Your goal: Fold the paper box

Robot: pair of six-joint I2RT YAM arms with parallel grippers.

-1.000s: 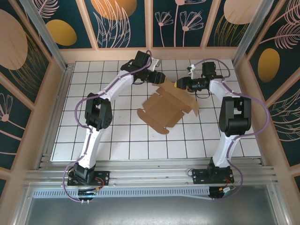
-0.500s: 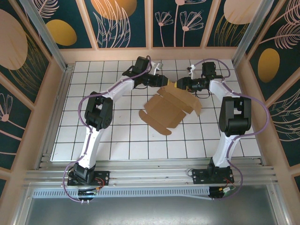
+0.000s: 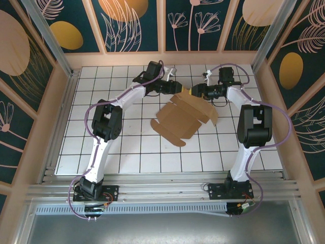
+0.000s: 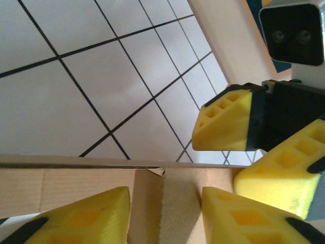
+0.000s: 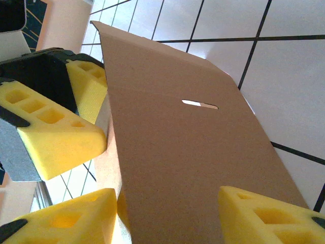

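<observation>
Paper box [image 3: 179,121]: brown die-cut sheet, mid-table, mostly flat, far edge raised off surface between grippers

Progress, as judged: early; no walls formed, no tabs tucked, nearly all folds left

Left gripper [image 3: 175,87]: fingers spread, straddling flap [image 4: 177,203]

Right gripper [image 3: 193,92]: fingers spread over slotted panel [image 5: 177,152]

Surface: white gridded table [image 3: 127,152]

Room: teal leaf-pattern wall panels [image 3: 134,25]

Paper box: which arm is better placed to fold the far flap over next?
Right, likely. The raised slotted flap of the paper box sits between the right tool's open fingers; the left tool, also open, straddles just the sheet's edge beside it.
</observation>
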